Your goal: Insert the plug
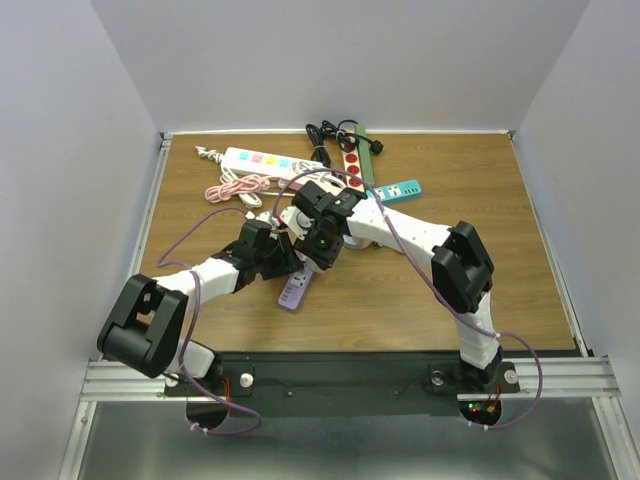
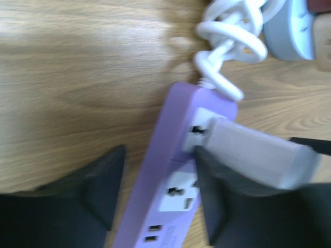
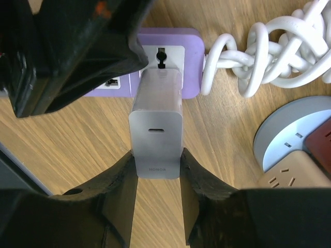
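My R gripper [image 3: 156, 165] is clenched on the charger [image 3: 155, 113], whose front is against the purple strip [image 3: 191, 51]. L gripper [image 2: 158, 155] straddles the strip, jaws apart, no grip.

Your top cam sits high at the near edge, looking down & fwd over the whole table [image 1: 500, 190]. L wrist cam looks steeply down, v. close, on the purple power strip [image 2: 155, 196]. R wrist cam looks at its cord end, also close. Both wrist views share strip, charger [image 3: 155, 129] & white cord [image 3: 269, 46].
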Controlling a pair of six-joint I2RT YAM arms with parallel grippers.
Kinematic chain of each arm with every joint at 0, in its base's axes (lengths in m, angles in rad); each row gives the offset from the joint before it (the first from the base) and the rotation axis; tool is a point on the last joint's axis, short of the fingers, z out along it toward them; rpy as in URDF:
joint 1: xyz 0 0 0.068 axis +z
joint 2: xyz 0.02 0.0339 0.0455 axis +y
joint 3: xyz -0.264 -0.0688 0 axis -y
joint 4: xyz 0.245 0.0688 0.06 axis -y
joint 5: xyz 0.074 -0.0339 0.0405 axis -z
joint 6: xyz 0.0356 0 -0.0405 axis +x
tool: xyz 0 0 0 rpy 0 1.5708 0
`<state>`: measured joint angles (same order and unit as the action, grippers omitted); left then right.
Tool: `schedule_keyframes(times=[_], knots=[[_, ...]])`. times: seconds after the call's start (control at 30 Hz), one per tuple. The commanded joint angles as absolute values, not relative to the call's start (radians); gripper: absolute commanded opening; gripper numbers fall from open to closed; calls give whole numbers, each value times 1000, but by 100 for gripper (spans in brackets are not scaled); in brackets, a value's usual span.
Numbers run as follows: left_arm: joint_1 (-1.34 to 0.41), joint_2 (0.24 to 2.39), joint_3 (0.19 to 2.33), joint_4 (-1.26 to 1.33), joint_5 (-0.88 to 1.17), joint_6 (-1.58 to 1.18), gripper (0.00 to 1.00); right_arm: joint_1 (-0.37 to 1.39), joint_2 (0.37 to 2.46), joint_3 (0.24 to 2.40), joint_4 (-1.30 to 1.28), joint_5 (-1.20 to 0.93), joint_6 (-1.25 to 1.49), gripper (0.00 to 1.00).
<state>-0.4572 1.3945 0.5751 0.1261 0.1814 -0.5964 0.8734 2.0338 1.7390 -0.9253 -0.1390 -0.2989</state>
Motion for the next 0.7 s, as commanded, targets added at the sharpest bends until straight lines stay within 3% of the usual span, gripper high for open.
schedule_keyframes(times=[0.0,0.23,0.33,0.47,0.67], knots=[[-457,1425,548,127,172,-578,56,896,2121,1775,-951,-137,-310,0],[-457,1460,523,149,218,-574,42,897,2171,1827,-965,-144,-307,0],[-457,1473,511,153,229,-574,29,900,2194,1839,-969,-146,-305,0],[-457,1473,494,156,227,-571,4,914,2217,1842,-971,-156,-292,0],[-457,1496,485,178,248,-566,0,928,2240,1842,-971,-166,-275,0]])
